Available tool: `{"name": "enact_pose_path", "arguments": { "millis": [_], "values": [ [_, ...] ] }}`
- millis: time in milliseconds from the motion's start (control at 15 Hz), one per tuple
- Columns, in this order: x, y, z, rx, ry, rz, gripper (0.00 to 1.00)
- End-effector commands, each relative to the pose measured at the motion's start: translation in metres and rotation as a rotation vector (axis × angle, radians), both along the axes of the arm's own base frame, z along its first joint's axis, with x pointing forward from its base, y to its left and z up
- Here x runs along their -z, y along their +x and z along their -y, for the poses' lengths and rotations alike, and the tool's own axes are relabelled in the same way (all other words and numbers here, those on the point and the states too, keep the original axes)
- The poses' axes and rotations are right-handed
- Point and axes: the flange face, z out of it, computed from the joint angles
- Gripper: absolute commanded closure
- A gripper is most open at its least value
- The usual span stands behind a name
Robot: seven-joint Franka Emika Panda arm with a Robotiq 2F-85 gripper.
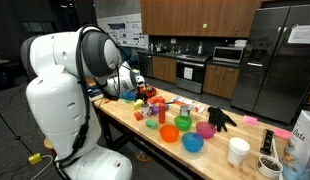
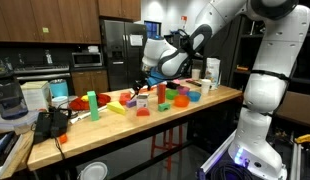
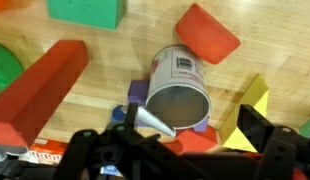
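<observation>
In the wrist view a small metal can (image 3: 179, 88) with a white label stands upright on the wooden table, its open mouth facing the camera. It rests against a purple block (image 3: 136, 95). My gripper (image 3: 203, 126) is open just above it, one finger at the can's rim and the other by a yellow wedge block (image 3: 251, 103). Red blocks (image 3: 206, 33) lie beyond the can and to the left (image 3: 40, 88). In both exterior views the gripper (image 1: 138, 91) (image 2: 145, 87) hangs low over the toy-covered end of the table.
A green block (image 3: 87, 11) lies at the top of the wrist view. An exterior view shows orange (image 1: 169, 133), blue (image 1: 192, 144) and pink (image 1: 205, 129) bowls, a black glove (image 1: 221, 118) and a white cup (image 1: 238, 151). Blocks (image 2: 92, 100) spread along the table.
</observation>
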Motion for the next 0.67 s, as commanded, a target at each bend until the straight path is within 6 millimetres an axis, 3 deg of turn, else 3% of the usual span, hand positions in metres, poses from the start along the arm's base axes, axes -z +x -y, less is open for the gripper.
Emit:
{"name": "enact_pose_path", "arguments": {
  "millis": [0,267,600],
  "values": [
    [-0.001,0.008,0.002,-0.15,0.006,0.139,0.0],
    [-0.006,0.014,0.008,-0.326,-0.001,0.287,0.0],
    [0.017,0.011,0.006,-0.305,0.037,0.223,0.0]
  ]
}}
